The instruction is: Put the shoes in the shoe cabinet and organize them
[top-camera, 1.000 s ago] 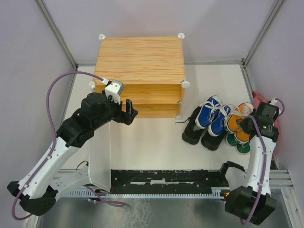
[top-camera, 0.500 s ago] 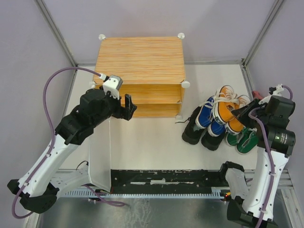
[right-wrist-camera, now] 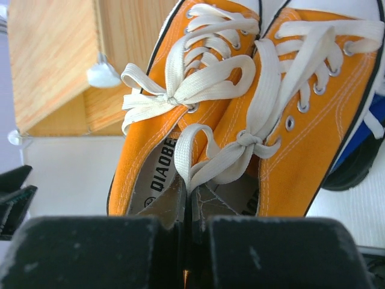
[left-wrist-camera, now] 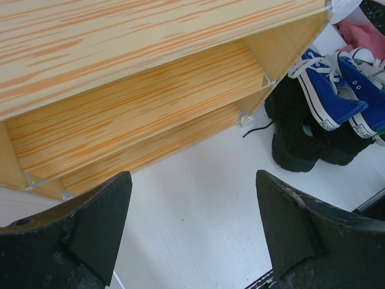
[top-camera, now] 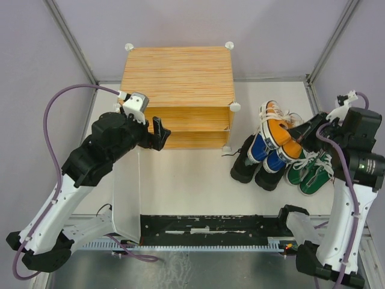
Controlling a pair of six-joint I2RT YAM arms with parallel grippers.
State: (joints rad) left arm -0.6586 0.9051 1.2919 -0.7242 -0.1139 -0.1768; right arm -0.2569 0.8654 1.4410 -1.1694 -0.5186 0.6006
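Note:
The shoe cabinet [top-camera: 177, 78] stands at the back, its white door [top-camera: 126, 192] swung open toward the near edge. Its wood-grain shelves [left-wrist-camera: 138, 102] are bare. My left gripper [top-camera: 159, 133] hangs open in front of the left side of the opening, nothing between its fingers [left-wrist-camera: 96, 223]. My right gripper [top-camera: 302, 133] is shut on the inner heel walls of the orange sneakers [right-wrist-camera: 240, 102], pinched together. That pair [top-camera: 280, 135] hangs above the blue sneakers [top-camera: 264, 153]. Black boots [top-camera: 246, 165] and green sneakers [top-camera: 313, 171] lie on the floor beside them.
A black rail [top-camera: 210, 226] runs along the near edge between the arm bases. A pink cloth [left-wrist-camera: 364, 33] lies behind the shoes at the right wall. Grey walls with metal posts close in both sides.
My right gripper has lifted the orange sneakers off the pile and carried them up and left over the blue pair, uncovering the green pair. The left gripper has edged slightly left.

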